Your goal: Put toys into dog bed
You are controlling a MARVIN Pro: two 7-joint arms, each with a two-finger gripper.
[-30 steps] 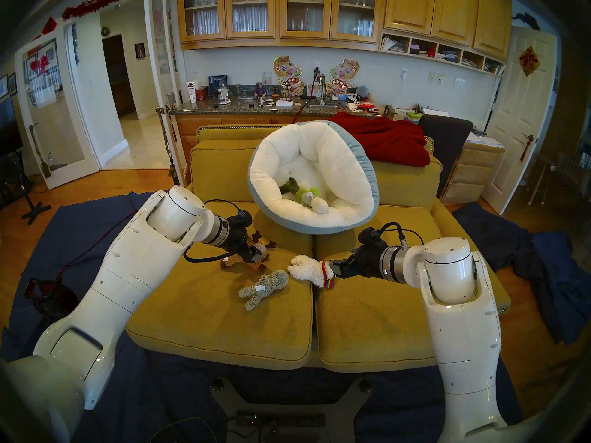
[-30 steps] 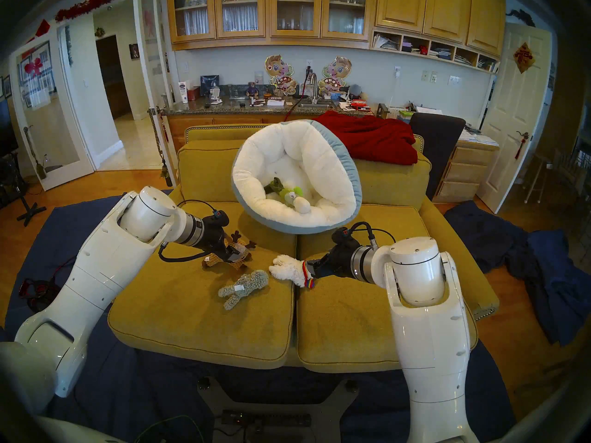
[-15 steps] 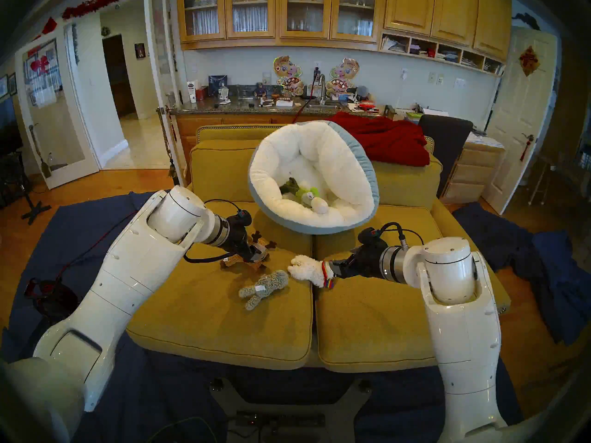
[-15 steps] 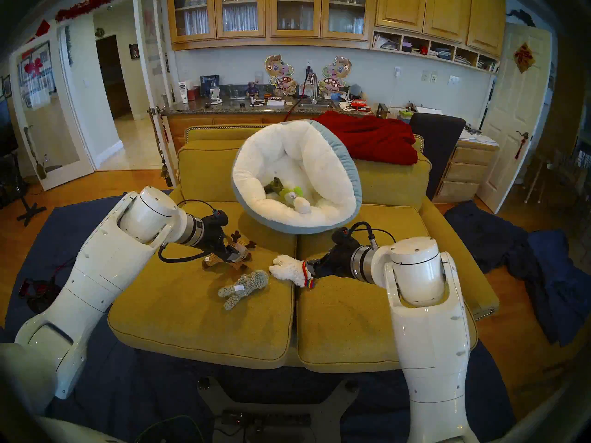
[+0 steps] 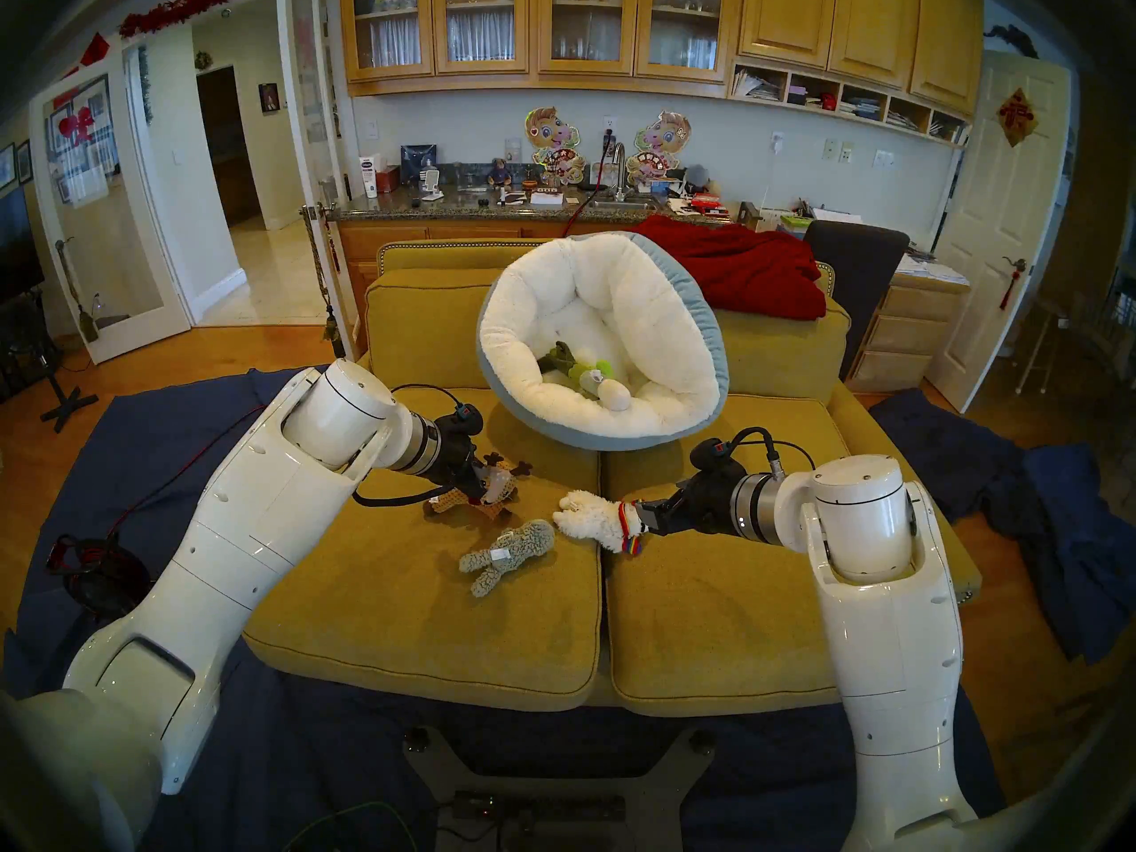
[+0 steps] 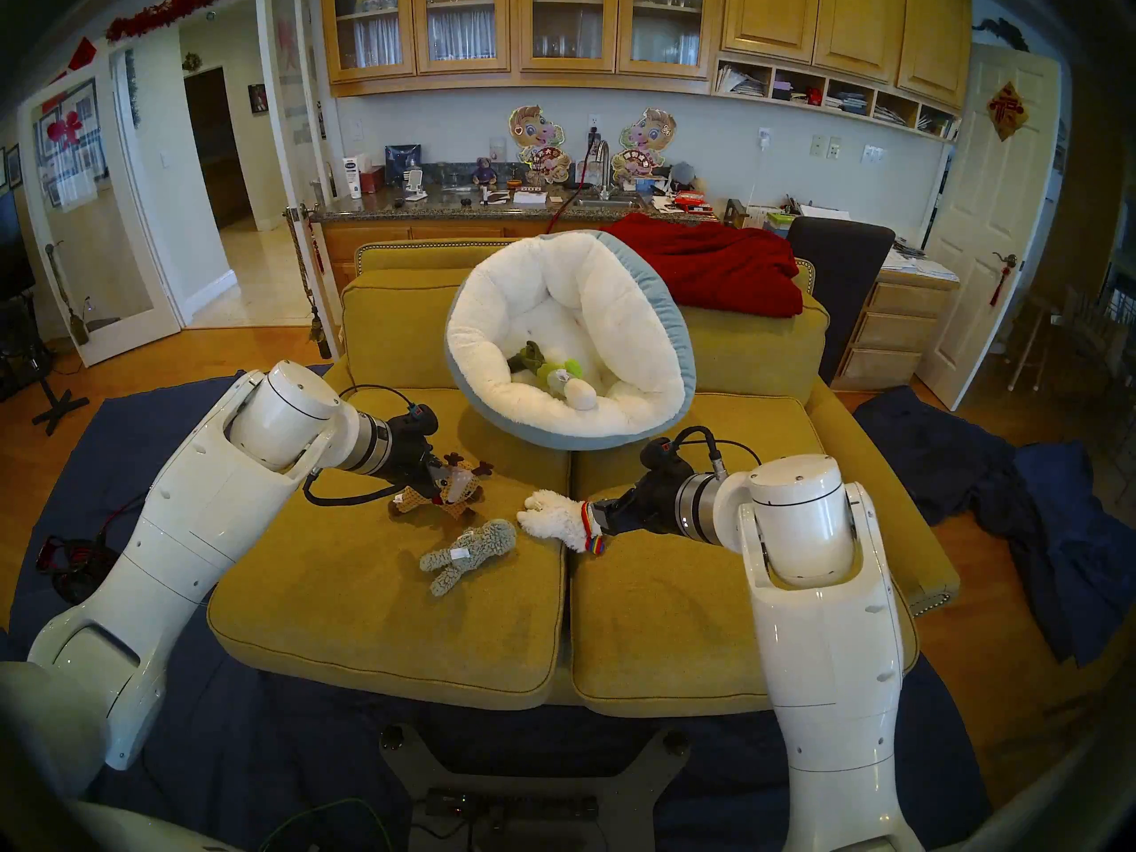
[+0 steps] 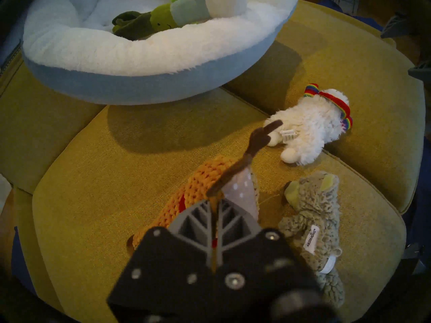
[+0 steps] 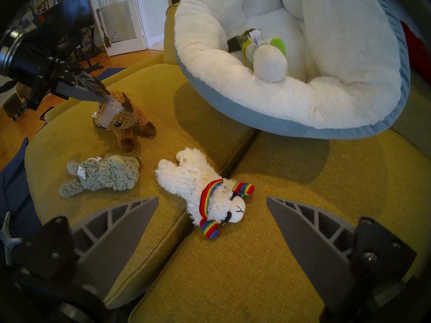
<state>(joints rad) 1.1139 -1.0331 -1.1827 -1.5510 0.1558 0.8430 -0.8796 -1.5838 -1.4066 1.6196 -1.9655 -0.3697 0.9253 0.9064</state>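
Note:
The dog bed [image 5: 553,402], white plush inside and light blue outside, leans tilted on the sofa back. A leek [image 5: 615,396] lies in it. My left gripper [image 5: 485,488] is shut on the head of the brown reindeer [image 5: 449,503]; in the left wrist view the fingers [image 7: 193,220] meet on it. The grey fuzzy animal [image 5: 507,552] lies flat on the left seat cushion. The white llama [image 5: 590,516] with a rainbow collar lies across the cushion seam. My right gripper [image 8: 212,199] is open, just short of the llama's head [image 8: 235,210].
Mustard sofa seat cushions [image 5: 430,635] carry the toys. A red blanket [image 5: 737,267] hangs over the sofa back at the right, with a dark chair [image 5: 860,260] behind it. Blue cloths [image 5: 1014,506] cover the floor around the sofa.
My left gripper has shut on the reindeer, and its head now sits raised off the cushion. The right arm and the other toys have hardly moved.

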